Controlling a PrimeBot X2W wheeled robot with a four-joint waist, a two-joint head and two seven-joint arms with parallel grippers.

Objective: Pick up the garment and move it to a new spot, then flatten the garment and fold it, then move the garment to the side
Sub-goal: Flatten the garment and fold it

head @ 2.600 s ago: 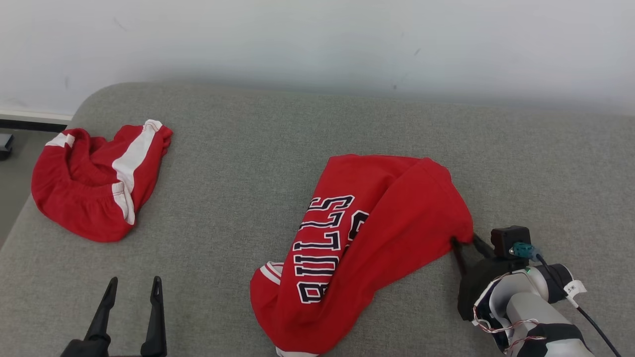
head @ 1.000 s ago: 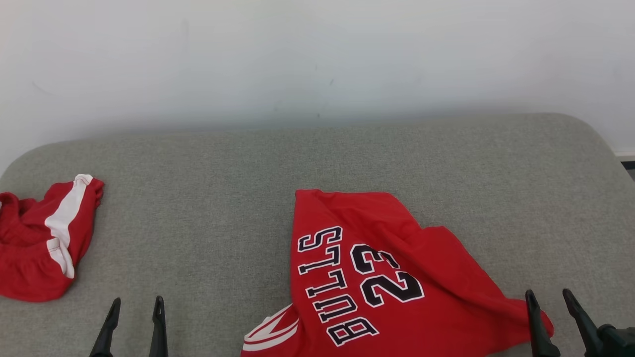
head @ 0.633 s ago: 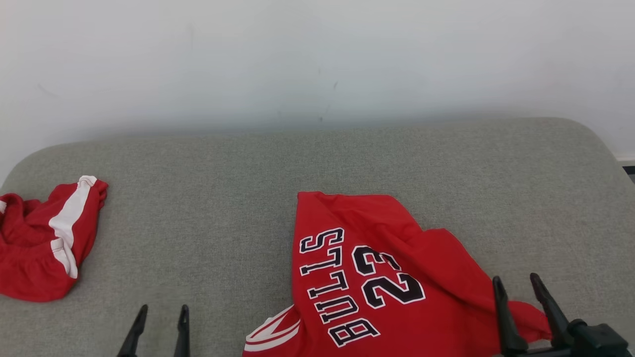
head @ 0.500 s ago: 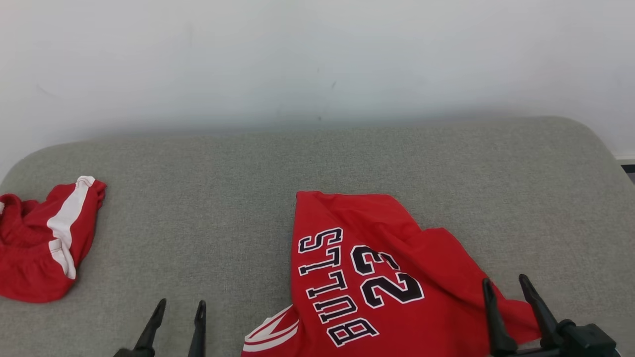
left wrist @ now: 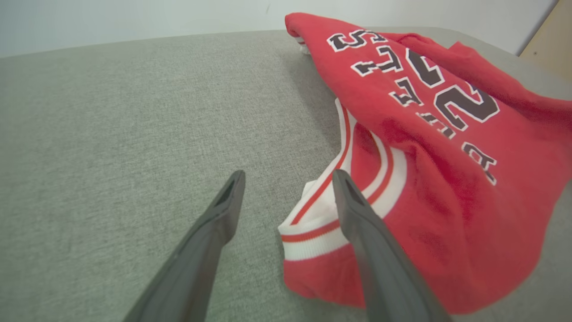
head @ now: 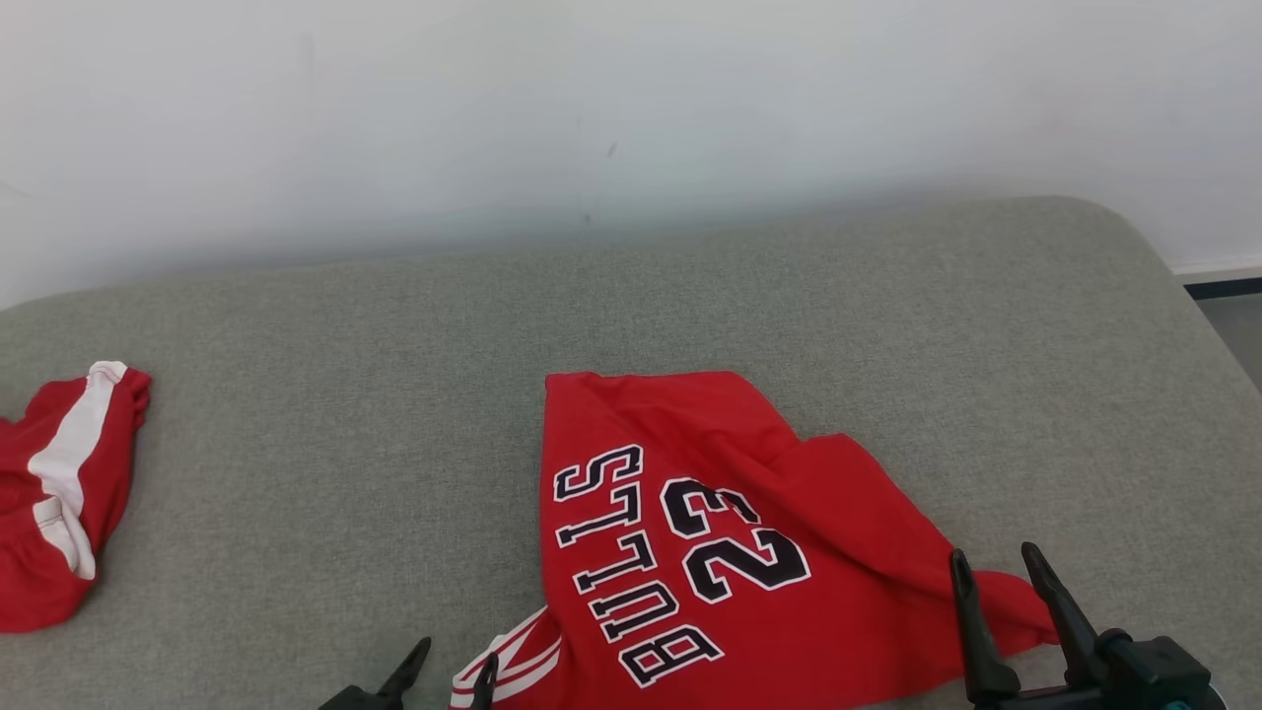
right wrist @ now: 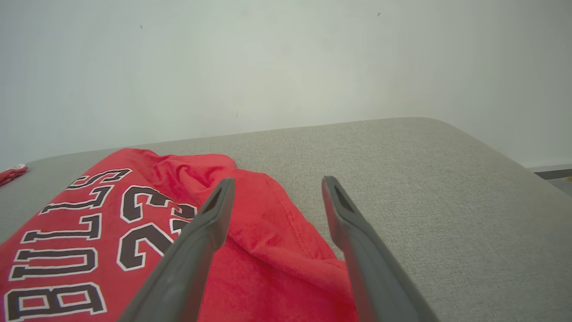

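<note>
Black and long, the two fingers of the left gripper (left wrist: 288, 179) stand spread apart at the near edge and hold nothing. Its right finger is above the white-and-red striped trim of the jersey (head: 730, 552), its left finger above bare cushion (head: 394, 394); if the finger touches the trim, I cannot tell. The right gripper (right wrist: 278, 181) is also spread wide and empty, with its left finger over the red cloth and its right finger over the grey fabric just beside the jersey's right corner. The jersey lies on the cushion, right of the middle, with "BULLS" and "23" facing up, flat on its left part and wrinkled toward the right. Red shorts (head: 59, 493) with a white stripe lie crumpled at the cushion's left end, well apart from the jersey. Behind stands a white wall (head: 631, 99).
</note>
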